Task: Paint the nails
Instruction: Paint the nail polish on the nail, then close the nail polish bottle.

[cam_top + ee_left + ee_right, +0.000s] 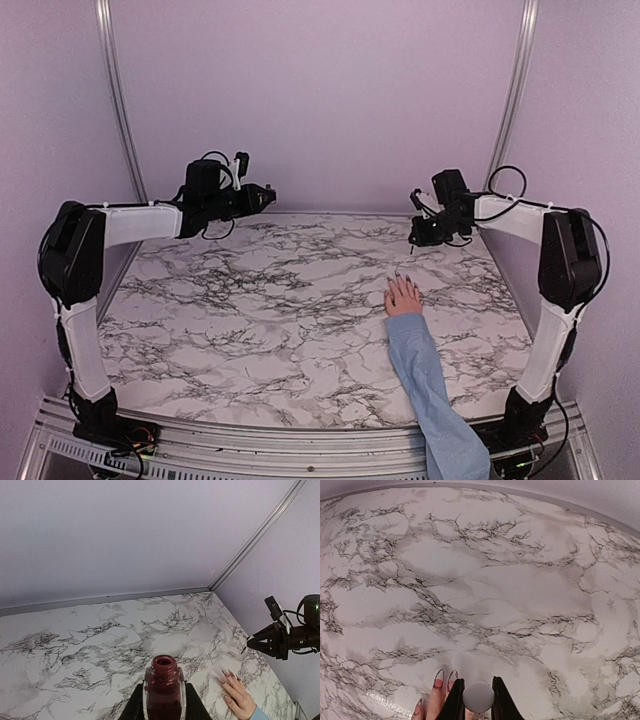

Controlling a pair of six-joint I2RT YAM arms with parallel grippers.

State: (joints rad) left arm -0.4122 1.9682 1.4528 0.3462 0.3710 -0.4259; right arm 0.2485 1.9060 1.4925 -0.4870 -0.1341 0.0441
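Observation:
A small pinkish hand (403, 297) with a light-blue sleeve (425, 380) lies flat on the marble table, right of centre. Its long nails (397, 276) look dark-edged; three of them show in the right wrist view (439, 676), and the hand also shows in the left wrist view (238, 694). My left gripper (264, 197) is raised at the back left. It is shut on an open clear bottle of dark red polish (164, 687). My right gripper (418, 234) hovers just behind and above the hand. It is shut on a round white cap (478, 696), directly over the fingers.
The marble tabletop (260, 310) is bounded by lilac walls at the back and sides. Metal corner posts (515, 90) stand at both back corners. My right gripper also shows in the left wrist view (262, 641), above the hand.

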